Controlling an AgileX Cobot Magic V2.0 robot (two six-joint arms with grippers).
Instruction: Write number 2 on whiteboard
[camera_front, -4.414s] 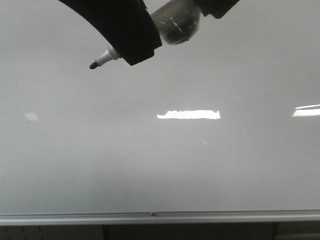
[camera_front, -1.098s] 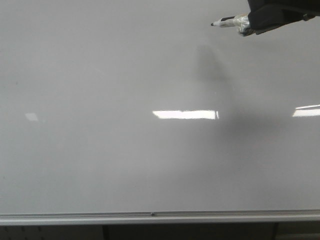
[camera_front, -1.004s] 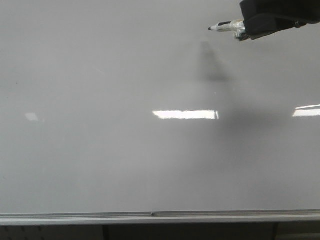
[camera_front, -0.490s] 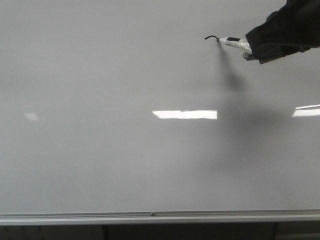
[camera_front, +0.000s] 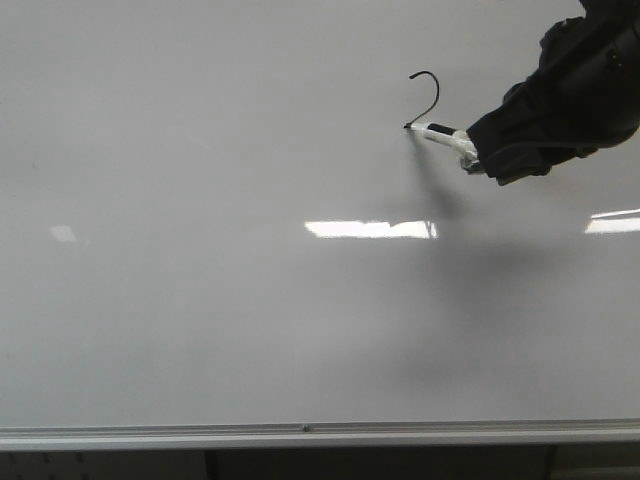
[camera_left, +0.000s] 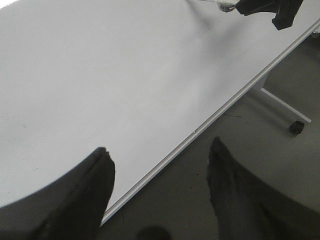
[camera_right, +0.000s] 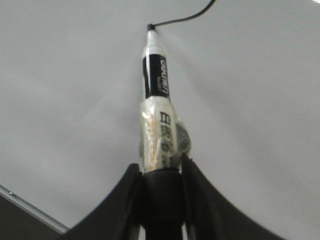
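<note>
The whiteboard (camera_front: 250, 320) fills the front view, its silver rim along the bottom. At its upper right runs a thin black curved stroke (camera_front: 432, 92), the hooked top of the number 2, seen also in the right wrist view as a black stroke (camera_right: 187, 18). My right gripper (camera_front: 480, 155) is shut on a tape-wrapped marker (camera_front: 445, 135), whose tip touches the lower end of the stroke. The marker (camera_right: 156, 100) points away from the right gripper (camera_right: 160, 167). My left gripper (camera_left: 160, 155) hangs open over the board's edge, holding nothing.
Bright light reflections (camera_front: 370, 229) lie across the middle of the board. Beyond the board's rim (camera_left: 200, 132) the left wrist view shows dark floor and a stand leg with a caster wheel (camera_left: 297, 127).
The marker came down onto the board at the upper right and drew a hook-shaped curve, moving right and then down and left. The left gripper shows no earlier frame.
</note>
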